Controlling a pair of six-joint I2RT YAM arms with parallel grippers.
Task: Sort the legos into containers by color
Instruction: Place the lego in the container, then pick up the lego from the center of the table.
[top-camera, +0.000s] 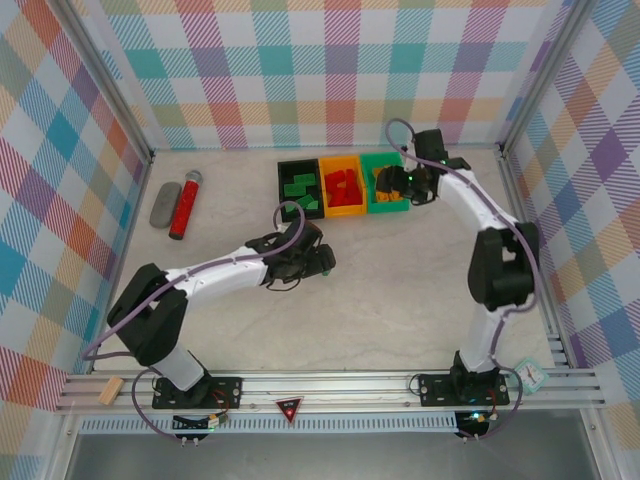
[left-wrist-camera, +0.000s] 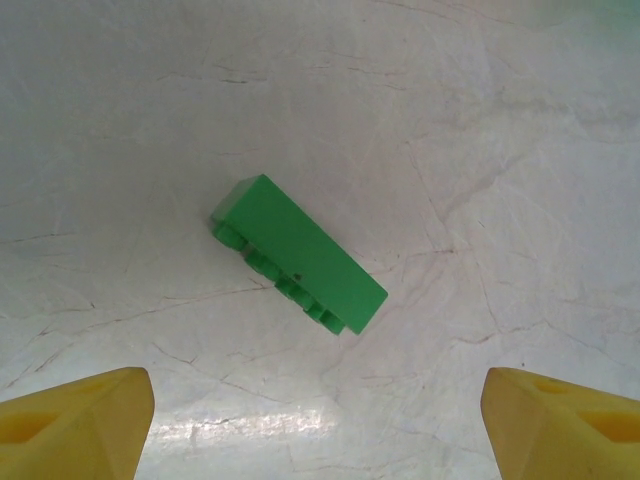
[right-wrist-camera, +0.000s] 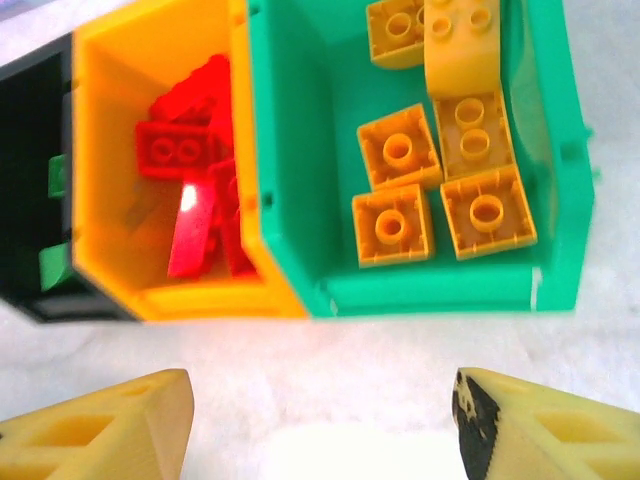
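Legos: one green brick lies askew, well apart from the green bin, under our left fingers (wide, empty); right fingers gape empty by that bin. Skew risks a corner pinch.

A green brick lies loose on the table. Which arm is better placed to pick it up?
Left. The left hand hovers open directly above the green brick, fingers on either side. The right hand, also open, is away at the green bin of yellow bricks.

Glossy plastic legos; smooth, faintly veined tabletop
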